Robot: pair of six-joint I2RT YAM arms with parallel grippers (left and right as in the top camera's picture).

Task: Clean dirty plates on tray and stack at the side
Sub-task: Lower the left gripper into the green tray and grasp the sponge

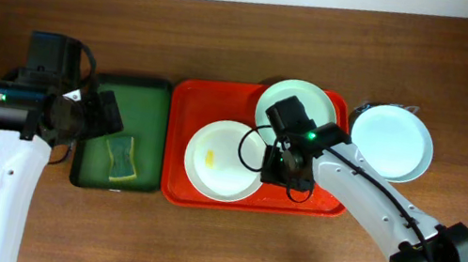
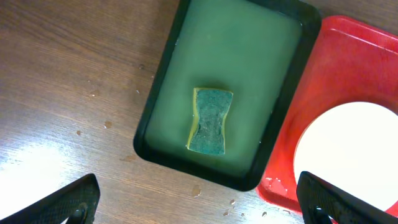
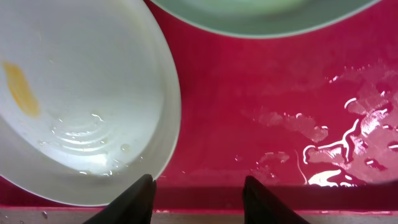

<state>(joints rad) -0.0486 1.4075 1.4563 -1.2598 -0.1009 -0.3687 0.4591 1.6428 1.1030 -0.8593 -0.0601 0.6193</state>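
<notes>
The red tray (image 1: 189, 104) holds two plates. A white plate with a yellow smear (image 1: 222, 159) lies at its front; a pale mint plate (image 1: 310, 106) lies at its back, partly under my right arm. A third pale plate (image 1: 391, 143) sits on the table right of the tray. My right gripper (image 1: 283, 166) is open and empty just right of the smeared plate (image 3: 74, 93), low over the wet tray floor (image 3: 261, 106). The mint plate shows at the top of the right wrist view (image 3: 261, 15). My left gripper (image 1: 89, 116) is open and empty above the green tray.
A dark green tray (image 1: 158, 99) with a green and yellow sponge (image 1: 123, 158) stands left of the red tray; both show in the left wrist view, tray (image 2: 242, 50) and sponge (image 2: 209, 121). Water drops lie on the wooden table (image 2: 74, 74).
</notes>
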